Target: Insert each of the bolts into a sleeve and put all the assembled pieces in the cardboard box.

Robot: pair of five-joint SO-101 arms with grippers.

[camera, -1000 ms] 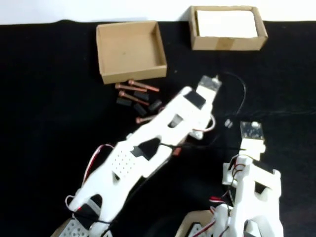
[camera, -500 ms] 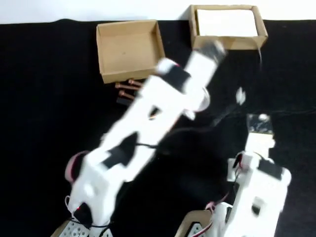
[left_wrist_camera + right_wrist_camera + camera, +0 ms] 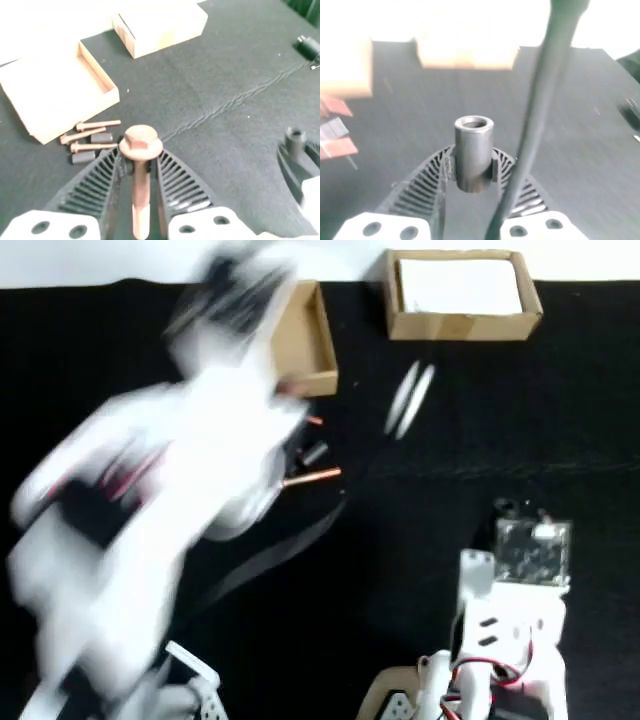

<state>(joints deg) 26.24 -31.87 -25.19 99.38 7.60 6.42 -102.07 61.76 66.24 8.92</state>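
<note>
Table [image 3: 560, 420]: black cloth over it; both boxes at its far edge
Left arm [image 3: 170, 490]: stretched across the left half of the table in the high view; it covers most of the open box
Right arm [image 3: 510, 640]: at the near right, well apart from both boxes
Open box [image 3: 55, 95] [image 3: 318, 335]: cardboard, far left; its right wall shows past the left arm; inside bare as far as can be seen
Second box [image 3: 460, 325]: far right, beside the open box, apart from it; something white inside
Left gripper [image 3: 140, 156]: clamped on a bolt, above the cloth
Right gripper [image 3: 472, 162]: clamped on a sleeve, above the cloth
Cable [image 3: 540, 115]: dark; crosses in front of the right gripper
Held bolt [image 3: 140, 200]: copper-coloured; between the left fingers, hex head out past the tips
Loose bolts [image 3: 82, 135]: four, three of them side by side on the cloth just beside the open box's near wall
Held sleeve [image 3: 473, 150]: dark tube, between the right fingers, open end out past the tips
Loose sleeves [image 3: 83, 158]: four, among the loose bolts
</note>
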